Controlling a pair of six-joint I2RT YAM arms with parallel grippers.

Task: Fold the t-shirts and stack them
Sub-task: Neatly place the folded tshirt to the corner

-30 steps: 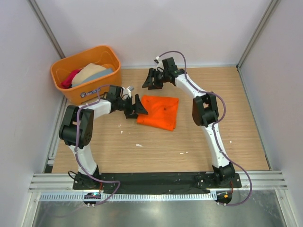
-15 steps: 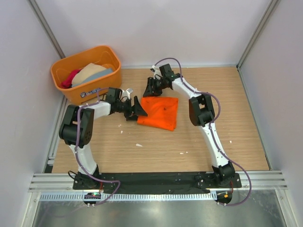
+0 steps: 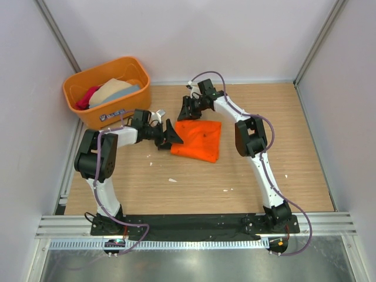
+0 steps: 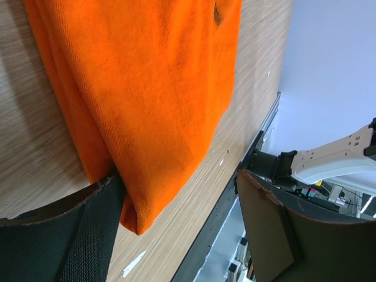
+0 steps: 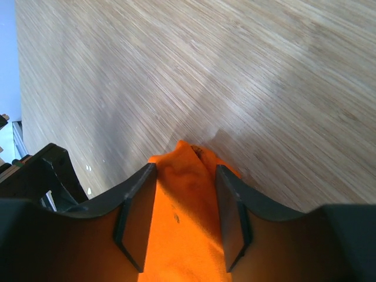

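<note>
A folded bright orange t-shirt lies flat on the wooden table. My left gripper is open at the shirt's near-left corner; in the left wrist view one finger touches that corner of the shirt and the other stands well apart. My right gripper is at the shirt's far-left corner; in the right wrist view its jaws stand partly open astride the corner of the cloth. Crimson-pink, beige and grey-blue shirts lie bunched in a tub.
The rigid orange plastic tub stands at the back left, close to the left arm. Small white scraps lie on the wood. Grey walls close the table on three sides. A black strip runs along the near edge.
My right gripper came down and towards the shirt's far-left corner, then stayed there. My left gripper shifted only slightly at the near-left corner. The shirt has not moved.
</note>
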